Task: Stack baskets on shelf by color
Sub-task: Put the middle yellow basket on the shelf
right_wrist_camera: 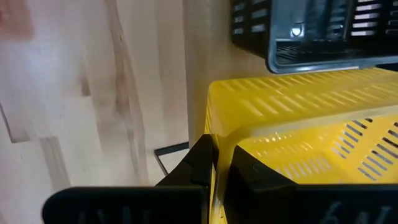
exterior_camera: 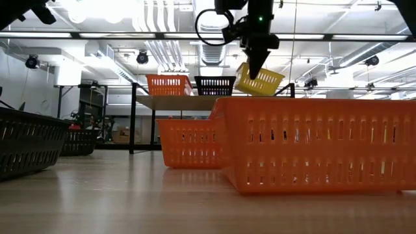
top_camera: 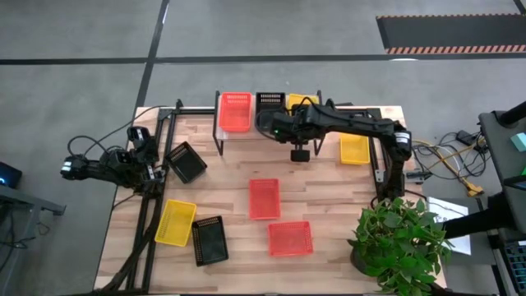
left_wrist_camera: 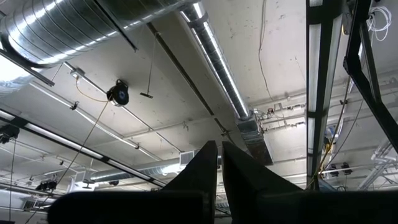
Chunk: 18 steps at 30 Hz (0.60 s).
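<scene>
My right gripper [exterior_camera: 255,70] is over the shelf's [exterior_camera: 175,102] right end, shut on a yellow basket [exterior_camera: 261,82] that is tilted beside a black basket [exterior_camera: 214,84]. A red-orange basket [top_camera: 235,111] sits on the shelf's left part. On the table lie another yellow basket [top_camera: 354,149], two red-orange ones [top_camera: 264,198] [top_camera: 290,238], a third yellow one [top_camera: 175,222] and two black ones [top_camera: 209,239] [top_camera: 186,161]. My left gripper [left_wrist_camera: 219,163] waits at the table's left edge, pointing at the ceiling, shut. My right gripper holds the yellow basket by the rim of one side wall [right_wrist_camera: 219,134], one finger [right_wrist_camera: 200,163] outside and one finger [right_wrist_camera: 252,177] inside. The fingers come from above, pointing down. The basket is tilted just above the shelf top; whether a corner touches it, I cannot tell.
A potted plant [top_camera: 401,240] stands at the table's near right corner. Black frame rails [top_camera: 152,193] run along the left side of the table [top_camera: 238,173]. Bare wood lies between the shelf and the red-orange baskets. Cables [top_camera: 448,160] lie off the right edge.
</scene>
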{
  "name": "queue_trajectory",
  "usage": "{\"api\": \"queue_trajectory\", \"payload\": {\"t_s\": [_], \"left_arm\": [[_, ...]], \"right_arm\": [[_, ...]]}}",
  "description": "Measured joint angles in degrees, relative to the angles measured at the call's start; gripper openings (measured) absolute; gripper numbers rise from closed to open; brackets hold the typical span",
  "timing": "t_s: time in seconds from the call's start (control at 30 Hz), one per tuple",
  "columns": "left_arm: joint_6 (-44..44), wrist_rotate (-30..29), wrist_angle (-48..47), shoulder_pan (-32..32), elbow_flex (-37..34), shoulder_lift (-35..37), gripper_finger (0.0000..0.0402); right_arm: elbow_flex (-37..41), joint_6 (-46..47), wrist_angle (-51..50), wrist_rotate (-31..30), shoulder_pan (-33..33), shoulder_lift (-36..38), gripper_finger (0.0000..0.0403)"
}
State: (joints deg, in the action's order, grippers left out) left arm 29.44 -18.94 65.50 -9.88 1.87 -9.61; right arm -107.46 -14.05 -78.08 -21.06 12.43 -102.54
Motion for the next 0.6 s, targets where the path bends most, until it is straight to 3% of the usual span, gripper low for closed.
{"api": "queue_trajectory", "payload": {"t_s": [0.6], "left_arm": [[0.0, 0.0, 0.0, 0.0, 0.0, 0.0, 0.0008]], "right_arm": [[0.0, -1.4, 0.6, -3.4, 0.0, -0.7, 0.0009]]}}
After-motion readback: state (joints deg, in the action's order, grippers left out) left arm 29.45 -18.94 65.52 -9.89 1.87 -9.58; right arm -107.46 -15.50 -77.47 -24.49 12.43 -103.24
